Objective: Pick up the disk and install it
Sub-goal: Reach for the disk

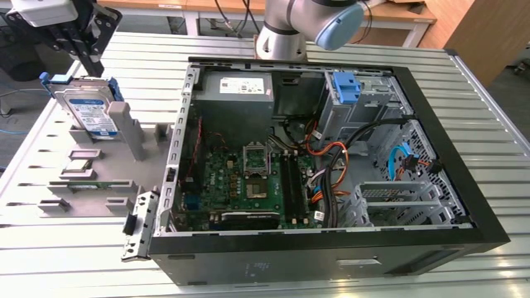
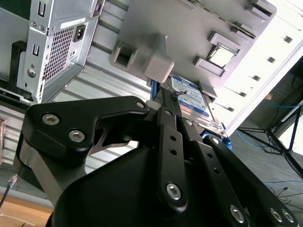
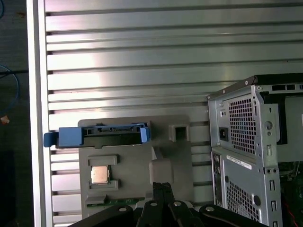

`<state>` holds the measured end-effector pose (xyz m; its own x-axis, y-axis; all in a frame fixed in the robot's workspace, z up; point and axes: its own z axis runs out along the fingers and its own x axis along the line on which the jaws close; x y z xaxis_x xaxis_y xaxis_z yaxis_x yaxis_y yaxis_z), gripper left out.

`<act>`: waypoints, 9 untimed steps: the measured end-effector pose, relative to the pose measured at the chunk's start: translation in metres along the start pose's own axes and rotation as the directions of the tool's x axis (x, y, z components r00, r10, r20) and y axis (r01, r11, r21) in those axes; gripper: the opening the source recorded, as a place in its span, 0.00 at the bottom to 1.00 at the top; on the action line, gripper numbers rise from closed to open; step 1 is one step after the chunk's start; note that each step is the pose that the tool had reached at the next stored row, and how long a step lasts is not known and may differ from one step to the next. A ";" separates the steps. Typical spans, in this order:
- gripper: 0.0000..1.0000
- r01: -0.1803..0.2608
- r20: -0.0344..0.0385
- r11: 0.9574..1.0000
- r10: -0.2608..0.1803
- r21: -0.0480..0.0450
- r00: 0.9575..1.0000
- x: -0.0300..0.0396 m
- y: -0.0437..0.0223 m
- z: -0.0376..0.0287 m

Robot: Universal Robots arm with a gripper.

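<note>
An upright disk [image 1: 89,110], likely stiff, fairly heavy and shock-sensitive and best gripped across its blue-framed top edge, stands in a grey rack [image 1: 116,171] beside the open case [image 1: 331,254], while the gripper [image 3: 162,187] hangs just above it, fingers [image 3: 157,193] pressed together on nothing.

A ribbed, silver metal table [image 1: 74,248] spans the scene, its slats catching bright glare in the first wrist view. Behind it, in the exterior view, stand wood-topped benches [image 1: 398,15] on white legs. At the exterior view's right rises a wooden cabinet [image 1: 488,31]. The floor [image 1: 21,102] beside the table looks dark grey, perhaps concrete.
</note>
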<state>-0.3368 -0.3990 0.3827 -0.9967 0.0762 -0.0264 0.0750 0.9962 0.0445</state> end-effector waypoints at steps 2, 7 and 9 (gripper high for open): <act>0.11 0.000 0.000 1.000 0.000 0.000 1.000 0.0001 -0.0001 0.0013; 0.11 0.000 0.000 1.000 0.000 0.000 1.000 0.0015 -0.0002 0.0036; 0.11 0.000 0.000 1.000 0.000 0.000 1.000 0.0031 -0.0004 0.0043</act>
<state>-0.3398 -0.3989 0.3783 -0.9967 0.0762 -0.0264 0.0750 0.9962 0.0445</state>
